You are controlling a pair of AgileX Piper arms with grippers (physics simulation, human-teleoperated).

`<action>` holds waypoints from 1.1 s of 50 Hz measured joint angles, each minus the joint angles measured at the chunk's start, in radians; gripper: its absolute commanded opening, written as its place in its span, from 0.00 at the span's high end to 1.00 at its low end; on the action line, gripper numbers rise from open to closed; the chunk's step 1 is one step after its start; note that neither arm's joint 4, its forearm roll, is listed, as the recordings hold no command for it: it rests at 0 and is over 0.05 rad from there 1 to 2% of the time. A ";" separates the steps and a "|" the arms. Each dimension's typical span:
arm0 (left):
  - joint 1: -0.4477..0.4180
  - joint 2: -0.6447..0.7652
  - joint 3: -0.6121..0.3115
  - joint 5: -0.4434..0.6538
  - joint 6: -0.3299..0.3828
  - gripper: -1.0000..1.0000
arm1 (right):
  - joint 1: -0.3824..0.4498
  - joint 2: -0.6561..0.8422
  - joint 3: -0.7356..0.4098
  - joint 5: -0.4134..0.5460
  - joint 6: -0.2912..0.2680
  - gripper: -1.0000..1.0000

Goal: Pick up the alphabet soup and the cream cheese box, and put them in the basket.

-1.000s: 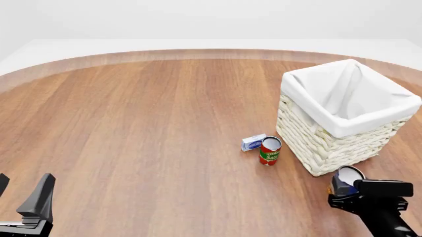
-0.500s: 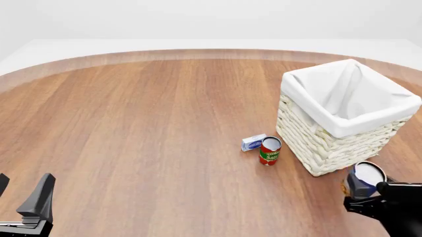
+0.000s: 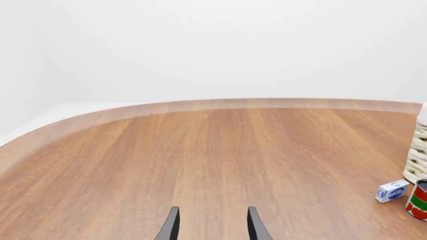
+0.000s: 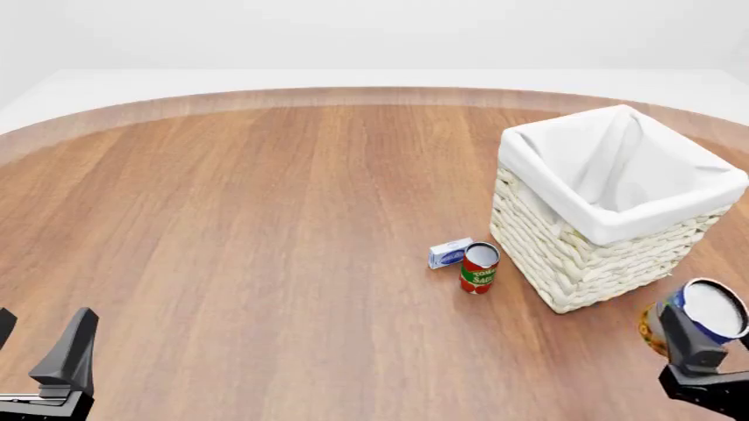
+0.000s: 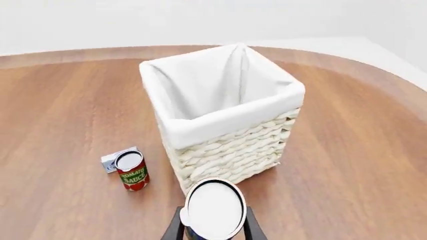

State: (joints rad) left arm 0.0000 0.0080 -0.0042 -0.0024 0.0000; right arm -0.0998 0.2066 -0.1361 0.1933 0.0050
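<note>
Right end effector (image 4: 700, 338) pinches the alphabet soup (image 4: 700, 313), seemingly lifted; left end effector (image 3: 211, 225) spread.

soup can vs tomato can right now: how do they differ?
The alphabet soup is clamped in the right pincer off the table, near the basket; the tomato can stands free on the table beside the cream cheese box. The soup label shows blue and orange, the tomato label red and green. The soup is tilted; the tomato can is upright. Both are small cylinders with pale tops.

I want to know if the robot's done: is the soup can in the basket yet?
Not yet. The alphabet soup is outside the basket, gripped by the right gripper.
</note>
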 measured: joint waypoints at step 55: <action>0.000 0.000 0.000 0.000 0.000 0.00 | 0.082 0.094 -0.444 -0.045 0.082 1.00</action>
State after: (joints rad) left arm 0.0000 0.0080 -0.0042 -0.0024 0.0000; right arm -0.0177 0.3007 -0.5797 0.1482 0.0871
